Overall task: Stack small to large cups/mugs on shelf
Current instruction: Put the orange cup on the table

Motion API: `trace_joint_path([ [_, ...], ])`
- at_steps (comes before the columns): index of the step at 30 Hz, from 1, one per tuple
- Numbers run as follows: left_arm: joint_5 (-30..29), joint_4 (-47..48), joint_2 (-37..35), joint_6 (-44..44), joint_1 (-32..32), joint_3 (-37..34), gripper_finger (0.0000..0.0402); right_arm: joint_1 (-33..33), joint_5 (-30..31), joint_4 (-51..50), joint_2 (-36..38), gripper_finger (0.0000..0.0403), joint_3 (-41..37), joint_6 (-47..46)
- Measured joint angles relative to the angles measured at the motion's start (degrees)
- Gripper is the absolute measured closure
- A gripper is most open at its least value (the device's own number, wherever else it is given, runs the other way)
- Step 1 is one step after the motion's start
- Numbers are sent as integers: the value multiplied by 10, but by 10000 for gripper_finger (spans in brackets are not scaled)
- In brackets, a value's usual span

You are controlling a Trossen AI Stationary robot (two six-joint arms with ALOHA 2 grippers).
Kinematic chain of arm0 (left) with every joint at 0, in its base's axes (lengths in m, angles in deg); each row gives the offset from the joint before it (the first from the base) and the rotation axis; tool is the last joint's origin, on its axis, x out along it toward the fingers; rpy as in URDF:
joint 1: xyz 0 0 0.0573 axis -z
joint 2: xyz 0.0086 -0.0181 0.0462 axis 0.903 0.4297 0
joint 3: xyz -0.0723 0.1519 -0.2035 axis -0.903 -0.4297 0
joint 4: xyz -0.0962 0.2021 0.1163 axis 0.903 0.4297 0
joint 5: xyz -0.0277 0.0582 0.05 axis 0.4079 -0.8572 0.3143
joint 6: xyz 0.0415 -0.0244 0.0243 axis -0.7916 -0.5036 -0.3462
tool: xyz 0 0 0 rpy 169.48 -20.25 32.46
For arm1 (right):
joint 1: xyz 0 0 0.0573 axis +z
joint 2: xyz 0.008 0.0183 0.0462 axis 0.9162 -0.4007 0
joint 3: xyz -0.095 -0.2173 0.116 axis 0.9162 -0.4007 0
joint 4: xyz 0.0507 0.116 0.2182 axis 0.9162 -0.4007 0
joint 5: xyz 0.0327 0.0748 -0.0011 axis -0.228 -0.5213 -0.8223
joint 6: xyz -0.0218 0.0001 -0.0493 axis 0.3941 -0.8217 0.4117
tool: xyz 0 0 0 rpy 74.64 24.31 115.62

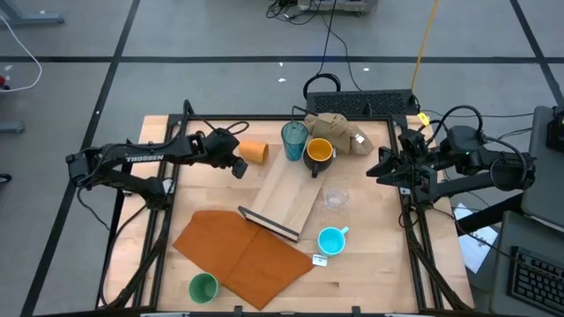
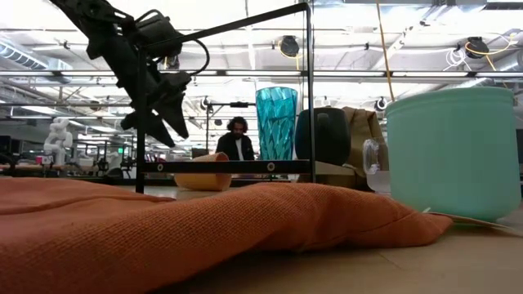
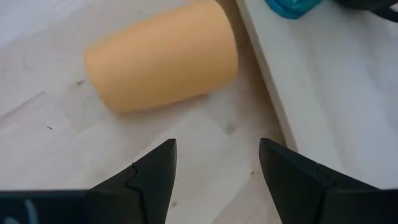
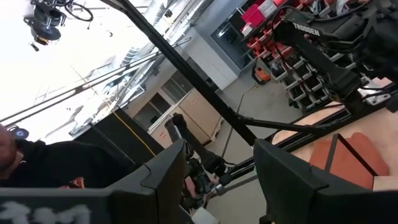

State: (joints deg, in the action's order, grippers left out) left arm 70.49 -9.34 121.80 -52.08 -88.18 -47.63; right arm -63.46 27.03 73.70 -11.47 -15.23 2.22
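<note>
**Q:** Jaws first: how are they set?

**A:** Both pairs are seen parted with nothing between them. In the high view the left gripper (image 1: 236, 164) is placed at upper left of centre, just beside the orange cup (image 1: 255, 151), which is lying on its side. The right gripper (image 1: 385, 167) is parked at the right edge of the table, well apart from every cup.

**Q:** What is found on the shelf (image 1: 286, 195) in that view?

**A:** The teal tumbler (image 1: 294, 139) and the dark yellow-lined mug (image 1: 318, 153) are seen at its upper end, side by side. The clear glass (image 1: 335, 198) is set right of the board, the light blue mug (image 1: 330, 239) at lower right, the green cup (image 1: 204, 286) at lower left beside the orange-brown sheet (image 1: 242, 251). Nothing is nested, so nearly all the stacking is judged to be left.

**Q:** And the low view?

**A:** The left gripper (image 2: 159, 98) is shown hanging at upper left above the orange cup (image 2: 203, 172). The tumbler (image 2: 277, 122) is seen upright at centre, the light blue mug (image 2: 451, 151) large at right.

**Q:** The left wrist view?

**A:** The orange cup (image 3: 163, 56) is seen lying beyond the spread fingers (image 3: 152, 177), not touched. The shelf edge (image 3: 323, 81) is shown at right.

**Q:** The right wrist view?

**A:** The room and part of the table are shown past the parted fingers (image 4: 163, 180); no cup is seen.
</note>
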Motion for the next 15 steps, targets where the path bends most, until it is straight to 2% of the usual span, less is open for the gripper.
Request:
trace_joint_path([
  [4,3,0,-1,-4,1,0,174,0,0,0,0,222,0,3],
  [9,39,25,-2,-61,2,0,174,0,0,0,0,222,0,6],
  [15,39,23,-1,-119,-4,20,174,0,0,0,0,222,0,7],
])
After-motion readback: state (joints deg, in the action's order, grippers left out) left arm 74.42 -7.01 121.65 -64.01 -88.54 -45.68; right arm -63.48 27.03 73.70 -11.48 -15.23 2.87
